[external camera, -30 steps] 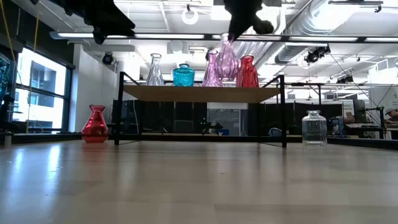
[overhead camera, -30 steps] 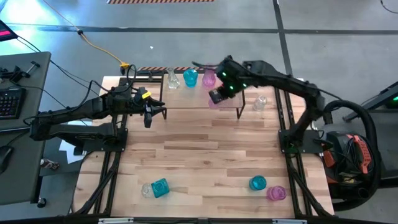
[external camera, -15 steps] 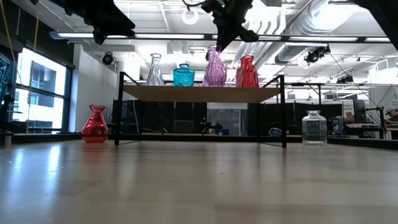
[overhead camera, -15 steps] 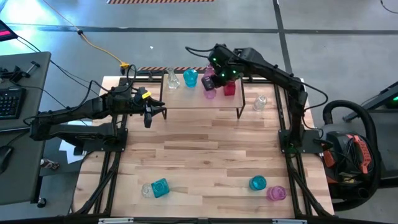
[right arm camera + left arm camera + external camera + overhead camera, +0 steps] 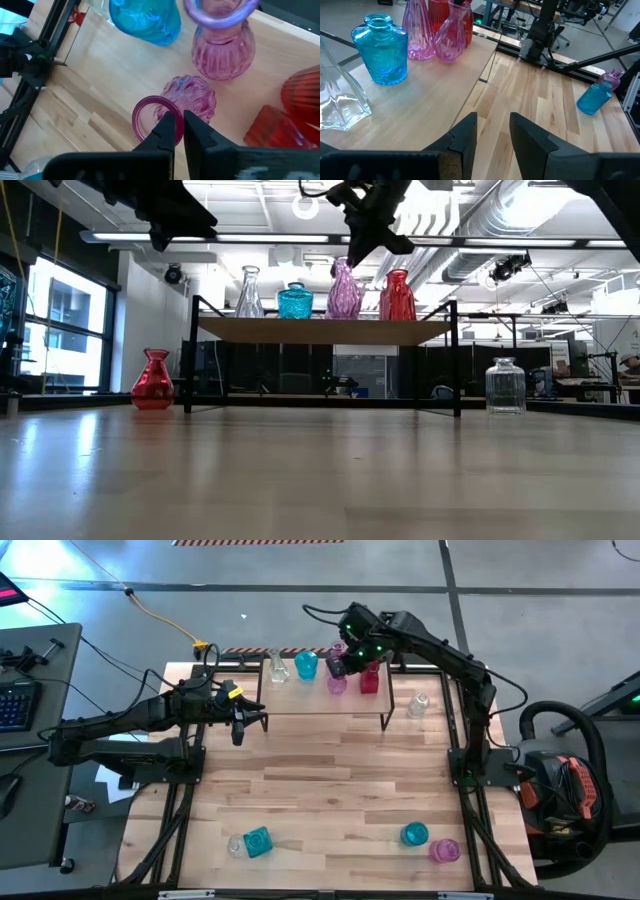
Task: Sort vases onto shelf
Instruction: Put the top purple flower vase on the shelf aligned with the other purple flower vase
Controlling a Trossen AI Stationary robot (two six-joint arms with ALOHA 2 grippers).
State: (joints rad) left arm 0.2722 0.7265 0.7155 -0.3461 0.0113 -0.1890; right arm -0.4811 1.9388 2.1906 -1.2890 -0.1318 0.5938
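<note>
right tool over the shelf, fingers pinched tight on the rim of a swirled pink-purple vase; base of that vase down on the shelf top, directly beneath the tool. on the shelf around it, counted: five vases in all. one ribbed pink-purple vase just beyond the gripped one, one teal vase beside that, one clear bottle vase farther along toward the left arm, one red vase close on the tool's other side. off the shelf, on the worktop: one red vase and one clear jar at either end of the shelf, then well away at the near edge a teal vase with a clear one and a teal with a pink one. left tool hovering at the shelf's other end, fingers slightly parted, gripping nothing.
</note>
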